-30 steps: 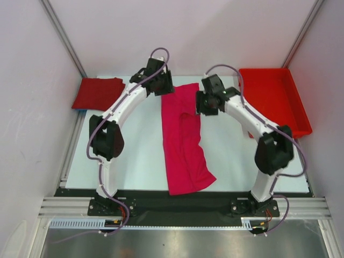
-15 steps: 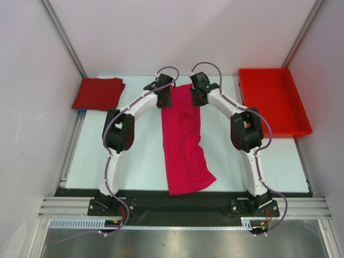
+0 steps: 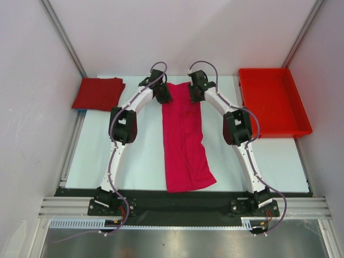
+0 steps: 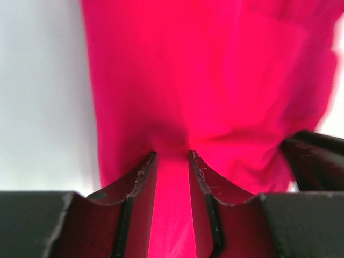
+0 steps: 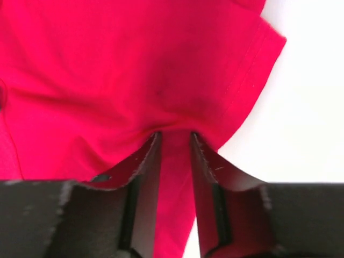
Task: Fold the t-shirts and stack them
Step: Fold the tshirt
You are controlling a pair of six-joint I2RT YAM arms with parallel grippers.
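Pink t-shirt [image 3: 184, 140] pulled straighter than before; left hand [image 4: 172, 155], right hand [image 5: 176, 135] each part open at its far edge

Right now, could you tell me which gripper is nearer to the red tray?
Right. The right gripper is part open over the magenta t-shirt at its corner nearest the red tray; the left gripper is part open over the opposite corner.

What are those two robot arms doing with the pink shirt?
The left gripper and the right gripper are each part open over the far end of the pink t-shirt. It lies in a long strip down the middle of the table. A dark red t-shirt sits folded at the far left corner.
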